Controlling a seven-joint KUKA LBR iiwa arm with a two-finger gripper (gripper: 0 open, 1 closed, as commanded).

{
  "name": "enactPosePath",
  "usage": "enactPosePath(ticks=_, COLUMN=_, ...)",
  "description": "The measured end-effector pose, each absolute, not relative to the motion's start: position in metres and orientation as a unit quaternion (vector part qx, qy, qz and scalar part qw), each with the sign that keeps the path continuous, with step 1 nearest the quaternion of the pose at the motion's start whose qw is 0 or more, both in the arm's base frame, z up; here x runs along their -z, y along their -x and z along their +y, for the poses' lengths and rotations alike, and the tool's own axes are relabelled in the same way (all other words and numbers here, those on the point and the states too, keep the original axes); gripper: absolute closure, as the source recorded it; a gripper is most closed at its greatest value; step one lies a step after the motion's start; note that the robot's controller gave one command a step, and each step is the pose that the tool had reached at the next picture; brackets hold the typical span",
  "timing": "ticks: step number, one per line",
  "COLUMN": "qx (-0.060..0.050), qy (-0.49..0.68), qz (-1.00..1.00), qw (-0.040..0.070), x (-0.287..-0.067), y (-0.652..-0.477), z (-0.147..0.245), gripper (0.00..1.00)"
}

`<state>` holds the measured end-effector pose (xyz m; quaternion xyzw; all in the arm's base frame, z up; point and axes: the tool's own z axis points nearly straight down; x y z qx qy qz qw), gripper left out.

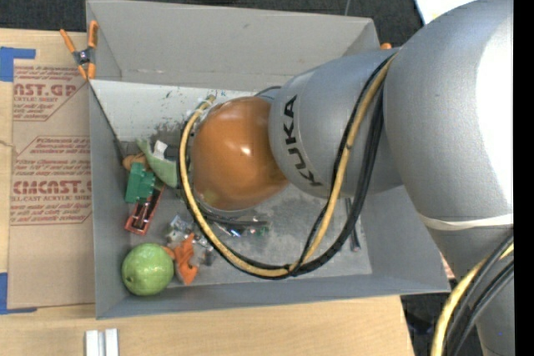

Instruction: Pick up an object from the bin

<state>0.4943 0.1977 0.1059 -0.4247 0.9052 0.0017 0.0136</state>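
- Arm (450,121) entering from the right of the frame, wrist turned down into the grey bin (225,37); posed this way for a straight drop onto the floor of the bin
- Orange cover (238,154) fixed to the wrist, at the centre of the frame, masking most of what lies beneath
- Gripper (240,223) just under the lower edge of the cover, low over the bin floor; apart or together: cannot tell, cover in the way
- No item seen clamped, so no hold to be recorded
- Yellow-and-black cable (250,264) looped round the cover and back up the arm, left slack, presumably to allow wrist rotation; judged a snag risk near loose parts
- Nearest items: small grey pieces (179,227) and an orange piece (185,256), lower left of centre, just beside the cover; judged the likeliest target by nearness alone
- Pale green item (163,162) touching the left edge of the cover, partly hidden
- Green block (140,183) and red piece (142,215) along the left wall, near the gripper but clear of it
- Green round fruit (148,268) in the lower-left corner, apart from the gripper, free to roll if nudged
- Step judged: lowering or closing on the floor clutter; nothing lifted yet
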Motion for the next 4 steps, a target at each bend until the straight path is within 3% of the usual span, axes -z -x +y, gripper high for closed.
enactPosePath(ticks=1, qx=-0.004, qy=0.420, qz=0.907, qw=0.019, x=-0.094, y=-0.497, z=0.177, gripper=1.00)
enactPosePath(ticks=2, qx=0.000, qy=0.529, qz=0.849, qw=0.014, x=-0.127, y=-0.505, z=0.179, gripper=1.00)
enactPosePath(ticks=3, qx=-0.002, qy=0.470, qz=0.883, qw=0.013, x=-0.197, y=-0.513, z=0.184, gripper=1.00)
enactPosePath(ticks=4, qx=-0.003, qy=0.491, qz=0.871, qw=0.012, x=-0.256, y=-0.505, z=0.175, gripper=1.00)
